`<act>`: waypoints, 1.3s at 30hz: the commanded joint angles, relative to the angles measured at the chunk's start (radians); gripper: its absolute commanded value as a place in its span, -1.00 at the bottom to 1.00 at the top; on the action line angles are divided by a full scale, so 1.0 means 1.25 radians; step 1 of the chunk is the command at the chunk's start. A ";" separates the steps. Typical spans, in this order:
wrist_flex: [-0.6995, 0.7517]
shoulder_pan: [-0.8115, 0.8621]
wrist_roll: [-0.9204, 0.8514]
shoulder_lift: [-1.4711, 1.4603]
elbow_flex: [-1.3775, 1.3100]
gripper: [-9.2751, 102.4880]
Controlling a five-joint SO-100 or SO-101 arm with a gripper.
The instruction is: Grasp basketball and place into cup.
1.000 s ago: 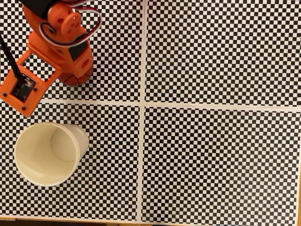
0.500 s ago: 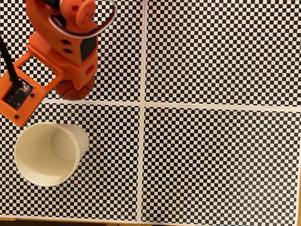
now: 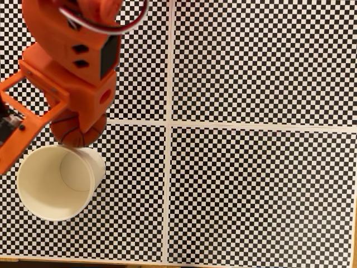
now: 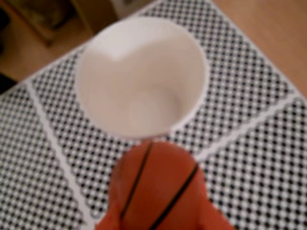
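Note:
In the fixed view my orange gripper (image 3: 75, 131) is shut on the basketball (image 3: 71, 133), a small orange-red ball with black seams that peeks out under the arm, lifted off the mat. It hangs just above the upper rim of the cream paper cup (image 3: 56, 181), which stands upright and empty at the lower left. The wrist view is blurred: the basketball (image 4: 158, 189) fills the bottom centre between the orange fingers (image 4: 211, 221), and the cup (image 4: 141, 79) opens right beyond it.
A black-and-white checkered mat (image 3: 256, 184) covers the table, split by white cross lines (image 3: 168, 123). The arm's body (image 3: 72, 50) fills the upper left. A wooden table edge (image 3: 167, 263) runs along the bottom of the fixed view.
The gripper has carried the ball down the fixed view, from above the white horizontal line to the cup's upper rim. The cup has not moved.

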 commanded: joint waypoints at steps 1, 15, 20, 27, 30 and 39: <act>0.027 0.009 -0.013 0.045 -0.038 -0.84; 0.099 0.031 -0.049 0.140 -0.033 -0.84; 0.099 0.011 -0.023 0.099 -0.114 -0.84; 0.099 -0.006 0.011 0.015 -0.244 -0.84; 0.099 -0.011 0.023 -0.015 -0.286 -0.84; 0.099 -0.013 0.052 -0.177 -0.481 -0.84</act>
